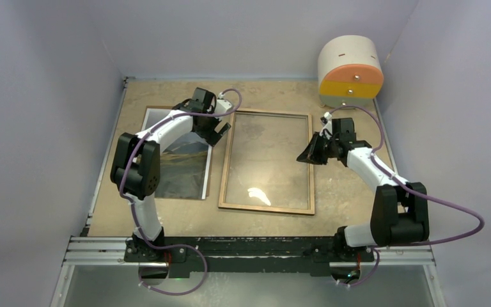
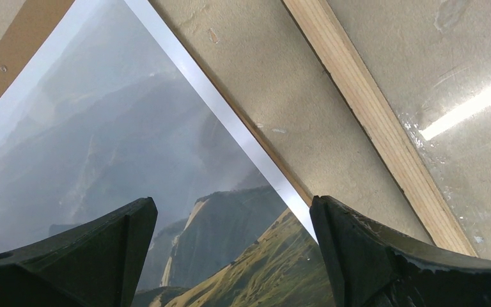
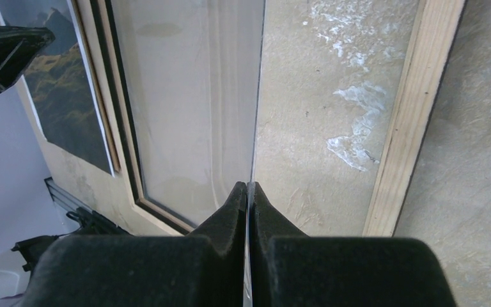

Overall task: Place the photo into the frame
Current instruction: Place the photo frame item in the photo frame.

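**Right claw** [image 3: 248, 187]: fingers pressed tight together, pinching the thin edge of a clear pane [image 3: 185, 96]. That edge shows as a fine line running from betw. the tips away across the wrist view. Top view puts the claw at the right rail of the frame [image 1: 267, 209], approx. mid-length. The pane is tilted, its gripped side raised out of the frame opening.

**Left claw** [image 2: 231, 211]: fingers spread wide, nothing betw. them. It is positioned over the right edge of the photo [image 2: 115, 141], toward the far end of that edge. The white border passes diagonally betw. the two fingers. Contact w/ the print: cannot tell.

**Photo:** face up, misty mountain scene w/ thin white border. It lies flat on a brown backing board [image 2: 13, 64], whose edge shows past the border. Location is the left part of the table [image 1: 345, 192], just beside the frame's left rail and outside the frame. A strip of bare table separates the two.

**Frame:** flat at table centre, light wood side up, w/ black showing along the inner lip in the right wrist view. A light reflection sits on the pane near the front rail.

**Other:** round-topped drawer box [image 1: 351, 70] w/ orange and yellow fronts at the far right corner, apart from the frame.
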### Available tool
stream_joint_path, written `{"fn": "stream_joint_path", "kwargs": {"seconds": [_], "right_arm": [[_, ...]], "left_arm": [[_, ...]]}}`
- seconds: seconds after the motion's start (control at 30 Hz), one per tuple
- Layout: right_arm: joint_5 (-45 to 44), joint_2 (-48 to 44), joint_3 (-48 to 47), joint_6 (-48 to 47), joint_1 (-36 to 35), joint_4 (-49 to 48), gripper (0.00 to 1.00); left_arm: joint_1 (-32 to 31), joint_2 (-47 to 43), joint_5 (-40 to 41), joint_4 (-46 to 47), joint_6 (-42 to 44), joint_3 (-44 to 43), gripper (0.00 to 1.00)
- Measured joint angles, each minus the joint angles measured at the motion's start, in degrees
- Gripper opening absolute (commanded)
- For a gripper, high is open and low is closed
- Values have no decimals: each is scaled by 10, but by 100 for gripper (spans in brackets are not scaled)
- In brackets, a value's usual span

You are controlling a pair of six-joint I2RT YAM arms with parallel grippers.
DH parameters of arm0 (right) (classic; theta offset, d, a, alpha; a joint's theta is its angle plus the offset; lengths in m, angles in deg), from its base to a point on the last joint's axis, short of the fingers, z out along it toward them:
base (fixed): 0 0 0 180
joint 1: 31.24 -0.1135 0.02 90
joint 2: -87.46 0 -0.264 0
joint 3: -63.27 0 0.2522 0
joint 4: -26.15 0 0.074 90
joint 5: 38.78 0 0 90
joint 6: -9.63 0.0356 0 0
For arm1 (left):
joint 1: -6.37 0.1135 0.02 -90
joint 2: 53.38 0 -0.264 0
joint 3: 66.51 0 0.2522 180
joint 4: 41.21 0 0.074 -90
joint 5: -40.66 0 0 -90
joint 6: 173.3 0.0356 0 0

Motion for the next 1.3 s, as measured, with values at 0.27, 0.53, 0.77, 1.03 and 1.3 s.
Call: {"fn": "stream_joint_path", "kwargs": {"seconds": [0.27,0.53,0.77,1.03,1.3], "right_arm": [[59,-32,45,25,5,-71,0],[142,-88,66,60,5,-181,0],[180,-83,111,115,7,-261,0],[213,-71,116,206,6,-339,0],[225,-67,122,260,4,-373,0]], "left_arm": [[-5,2,2,16,0,20,100],[-6,22,3,23,0,22,100],[-6,22,11,28,0,29,100],[-6,22,2,29,0,39,97],[-6,22,-17,31,1,49,95]]}}
